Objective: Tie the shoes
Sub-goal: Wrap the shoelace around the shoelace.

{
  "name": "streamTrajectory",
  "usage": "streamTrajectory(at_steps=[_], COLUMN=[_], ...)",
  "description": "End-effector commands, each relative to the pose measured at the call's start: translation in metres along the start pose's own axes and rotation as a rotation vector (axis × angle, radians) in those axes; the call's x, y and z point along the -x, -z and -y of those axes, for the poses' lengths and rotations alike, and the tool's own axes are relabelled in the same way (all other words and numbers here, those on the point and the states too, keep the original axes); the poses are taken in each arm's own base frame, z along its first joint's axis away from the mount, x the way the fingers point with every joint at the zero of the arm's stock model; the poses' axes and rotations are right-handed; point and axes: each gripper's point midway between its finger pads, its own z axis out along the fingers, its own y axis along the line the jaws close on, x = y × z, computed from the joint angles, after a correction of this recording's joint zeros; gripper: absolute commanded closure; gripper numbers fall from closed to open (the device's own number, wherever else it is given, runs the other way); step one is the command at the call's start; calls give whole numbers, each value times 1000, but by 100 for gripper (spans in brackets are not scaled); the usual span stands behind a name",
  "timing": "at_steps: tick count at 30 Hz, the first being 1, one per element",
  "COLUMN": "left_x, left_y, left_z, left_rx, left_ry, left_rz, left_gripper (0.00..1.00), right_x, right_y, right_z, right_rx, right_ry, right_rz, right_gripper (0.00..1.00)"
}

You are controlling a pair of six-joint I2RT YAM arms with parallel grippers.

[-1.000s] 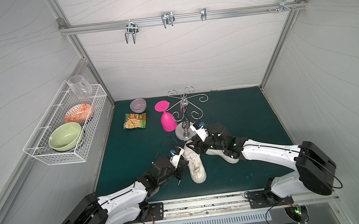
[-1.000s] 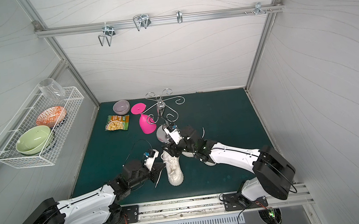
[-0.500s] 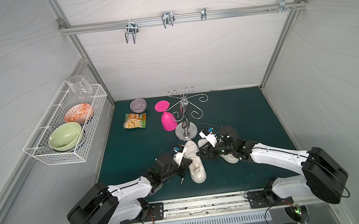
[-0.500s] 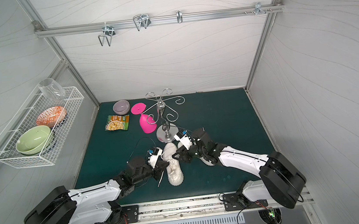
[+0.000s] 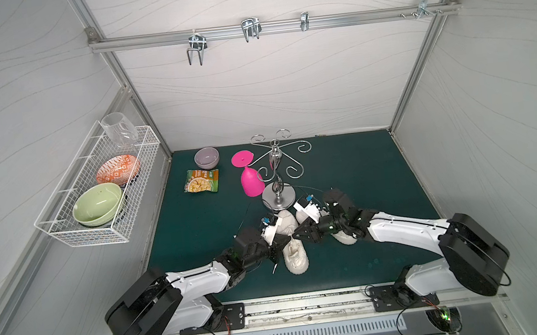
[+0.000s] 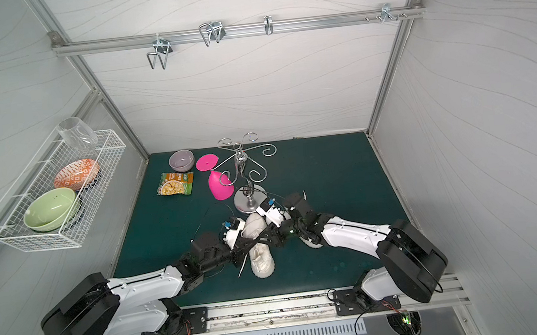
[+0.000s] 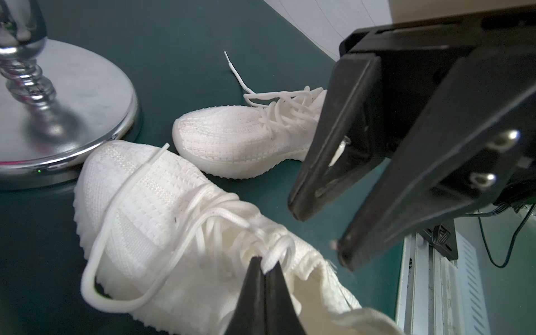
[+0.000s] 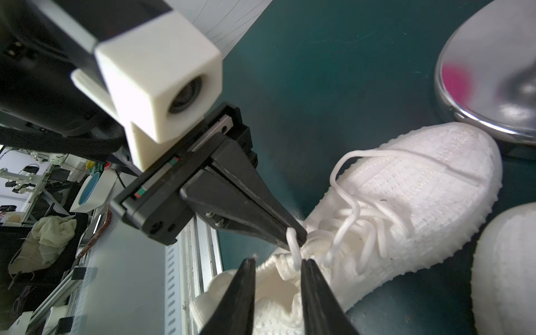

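Note:
Two cream-white knit shoes lie on the green mat. The near shoe (image 5: pixel 295 255) (image 7: pixel 150 197) (image 8: pixel 406 203) points toe-first at the chrome stand. The other shoe (image 5: pixel 346 237) (image 7: pixel 226 136) lies beside it, partly under my right arm. My left gripper (image 7: pixel 265 261) (image 5: pixel 289 238) is shut on a loop of the near shoe's white lace (image 7: pixel 278 249) just above the tongue. My right gripper (image 8: pixel 278 262) (image 7: pixel 319 232) (image 6: pixel 264 236) faces it over the shoe's collar. Its jaws are open, with the pinched lace strand (image 8: pixel 293 246) just beyond the tip of one finger.
The chrome stand's round base (image 5: pixel 278 196) touches the near shoe's toe. A pink glass (image 5: pixel 252 185), a snack packet (image 5: pixel 202 180) and a grey bowl (image 5: pixel 206 157) lie farther back. A wire basket (image 5: pixel 63 230) hangs on the left wall. The metal front rail (image 5: pixel 309 306) runs just behind the shoe's heel.
My right gripper has swung from near the stand base down to the near shoe's collar, its jaws narrowing. My left gripper, still shut on the lace, has shifted slightly toward it.

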Motion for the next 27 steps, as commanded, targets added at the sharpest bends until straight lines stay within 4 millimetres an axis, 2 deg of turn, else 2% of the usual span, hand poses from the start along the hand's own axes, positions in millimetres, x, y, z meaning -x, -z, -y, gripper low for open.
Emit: streamTrajectory(at_steps=[1, 14, 16, 18, 21, 24, 26, 27], left_x=[30, 32, 32, 32, 32, 31, 30, 28], left_y=[-2, -3, -3, -3, -4, -4, -4, -4], left_z=[15, 18, 18, 19, 19, 19, 16, 14], left_rx=[-56, -70, -72, -75, -77, -75, -64, -52], left_ry=[-37, -34, -32, -32, -33, -31, -23, -12], left_rz=[83, 86, 88, 89, 86, 84, 79, 75], left_gripper=[100, 100, 100, 100, 100, 100, 100, 100], right_x=[7, 4, 5, 3, 5, 6, 7, 7], right_y=[-3, -17, -17, -18, -19, -20, -19, -18], right_z=[-4, -7, -6, -5, -4, -2, 1, 3], right_rx=[29, 72, 71, 65, 62, 49, 28, 17], right_ry=[14, 8, 8, 3, 0, -1, 2, 1], right_rz=[2, -29, -27, -31, -26, -20, -13, -10], right_gripper=[70, 84, 83, 75, 74, 84, 97, 100])
